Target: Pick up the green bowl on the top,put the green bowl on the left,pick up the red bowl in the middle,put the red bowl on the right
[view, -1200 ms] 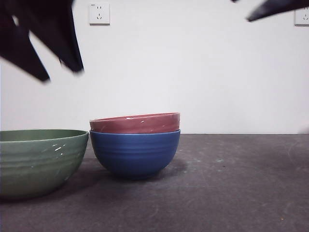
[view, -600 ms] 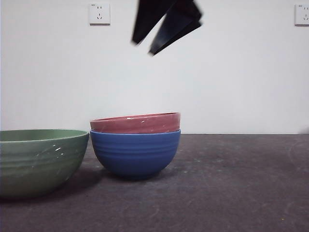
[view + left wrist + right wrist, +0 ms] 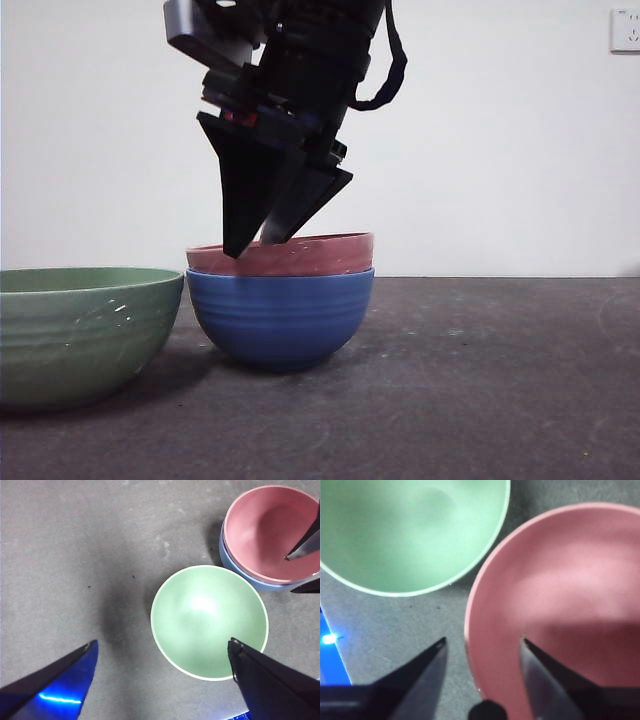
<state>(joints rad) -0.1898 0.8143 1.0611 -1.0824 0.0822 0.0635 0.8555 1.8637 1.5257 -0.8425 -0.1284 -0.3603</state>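
right claw straddling the rim of the red bowl

we see the right gripper [image 3: 252, 243] down at the stack in the middle of the table, big and dark in the front view. its jaws stand apart, one tip inside the red bowl [image 3: 285, 255] and the other outside the wall, with the rim between them; they have not closed on it, and we cannot tell whether either tip touches. in the right wrist view the gripper [image 3: 482, 645] frames that same pink rim [image 3: 555, 605].

the red bowl sits nested in the blue bowl [image 3: 280, 315], upright on the dark grey table [image 3: 480, 390].

the green bowl [image 3: 85, 330] stands upright on the table to the left of the stack, just beside it with a narrow gap.

the left gripper [image 3: 162, 647] hangs wide open above the green bowl [image 3: 209, 621], holding nothing.
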